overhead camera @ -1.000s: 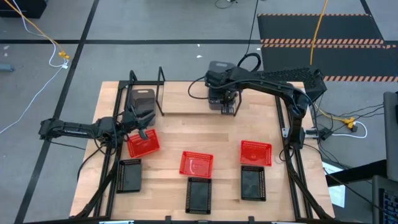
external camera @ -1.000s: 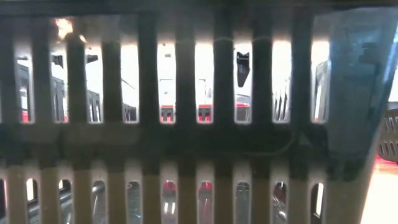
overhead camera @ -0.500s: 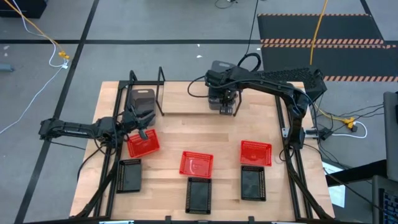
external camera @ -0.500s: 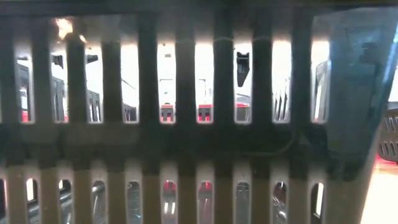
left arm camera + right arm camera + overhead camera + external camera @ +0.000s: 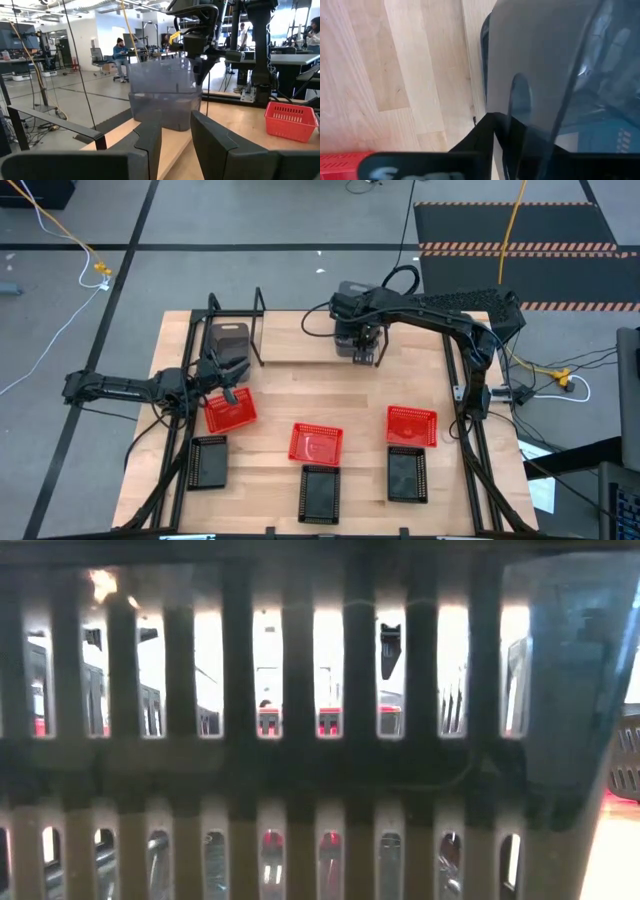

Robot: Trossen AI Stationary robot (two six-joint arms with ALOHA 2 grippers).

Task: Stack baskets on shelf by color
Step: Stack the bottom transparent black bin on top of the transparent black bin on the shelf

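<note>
Near the table's far edge, two grey baskets sit nested, the lower one on a raised wooden shelf. My right gripper stands above them, shut on the upper one. A third grey basket sits in the black wire shelf at far left. My left gripper is open between the wire shelf and a red basket, touching nothing. Two more red baskets and three black baskets rest on their bottoms nearer. My right gripper pinches the upper grey basket by its side wall at the rim, one finger inside and one outside. Its fingers come from above, pointing down. The basket is upright, its lower part inside the second grey basket on the wooden shelf.
Black frame rails run along the table's left and right sides. The slotted wall of a black basket fills the low view. Bare wood lies between the wire shelf and the grey stack. People show in the room beyond.
</note>
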